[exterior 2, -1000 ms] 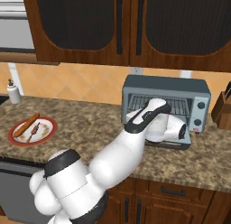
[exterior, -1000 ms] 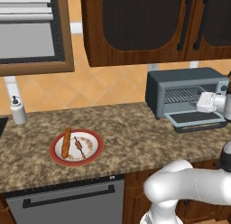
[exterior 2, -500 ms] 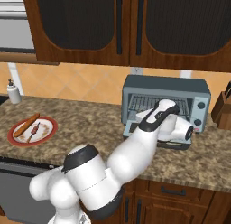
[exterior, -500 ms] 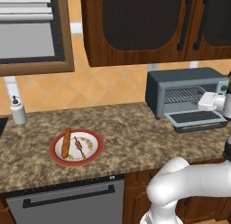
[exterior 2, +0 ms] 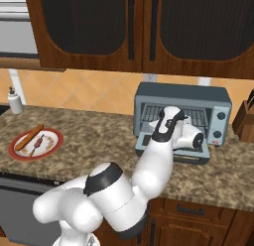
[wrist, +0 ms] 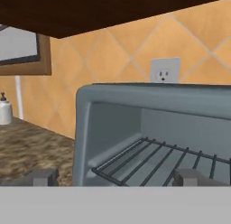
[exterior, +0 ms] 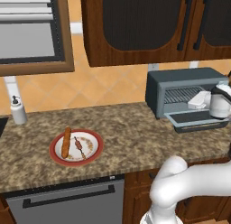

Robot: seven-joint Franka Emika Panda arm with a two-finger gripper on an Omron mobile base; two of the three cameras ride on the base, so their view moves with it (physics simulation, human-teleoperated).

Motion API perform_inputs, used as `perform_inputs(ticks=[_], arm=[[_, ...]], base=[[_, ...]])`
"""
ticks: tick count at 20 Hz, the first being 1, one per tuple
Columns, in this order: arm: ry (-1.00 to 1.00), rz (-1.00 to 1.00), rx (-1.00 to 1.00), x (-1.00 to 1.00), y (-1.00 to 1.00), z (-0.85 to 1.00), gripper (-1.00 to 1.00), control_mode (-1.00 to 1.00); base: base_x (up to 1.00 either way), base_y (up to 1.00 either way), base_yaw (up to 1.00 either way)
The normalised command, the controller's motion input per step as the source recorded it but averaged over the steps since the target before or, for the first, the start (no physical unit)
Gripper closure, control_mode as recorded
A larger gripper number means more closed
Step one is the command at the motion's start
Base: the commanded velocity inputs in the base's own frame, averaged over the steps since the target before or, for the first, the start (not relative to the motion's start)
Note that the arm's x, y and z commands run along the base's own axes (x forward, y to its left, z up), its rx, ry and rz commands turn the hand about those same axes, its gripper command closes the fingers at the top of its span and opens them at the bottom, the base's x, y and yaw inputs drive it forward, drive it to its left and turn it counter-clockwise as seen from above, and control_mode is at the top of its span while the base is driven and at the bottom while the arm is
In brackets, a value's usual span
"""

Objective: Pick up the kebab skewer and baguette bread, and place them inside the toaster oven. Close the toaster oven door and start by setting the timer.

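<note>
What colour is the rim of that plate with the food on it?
Red, around a whitish middle. The plate shows best in the left base view.

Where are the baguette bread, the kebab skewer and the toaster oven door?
baguette bread (exterior: 66, 141): left base view, middle of loaf.
kebab skewer (exterior: 80, 147): left base view, meat chunks.
toaster oven door (exterior: 195, 119): left base view, opened glass panel.

At lower left of the frame, the plate (exterior: 92, 150) on the surface (exterior: 126, 133) carries baguette bread (exterior: 66, 141) left of kebab skewer (exterior: 80, 147); toaster oven (exterior: 180, 85) sits right.
</note>
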Motion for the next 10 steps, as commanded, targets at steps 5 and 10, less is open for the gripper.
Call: perform_inputs(ticks=[5,10], arm=[[0.02,-0.03,0.0,0.57,-0.08,-0.26,-1.0,-1.0],[0.07,0.0,0.0,0.4,-0.21,-0.38,-1.0,-1.0]], base=[[0.0,0.0,0.0],[0.0,0.0,0.0]])
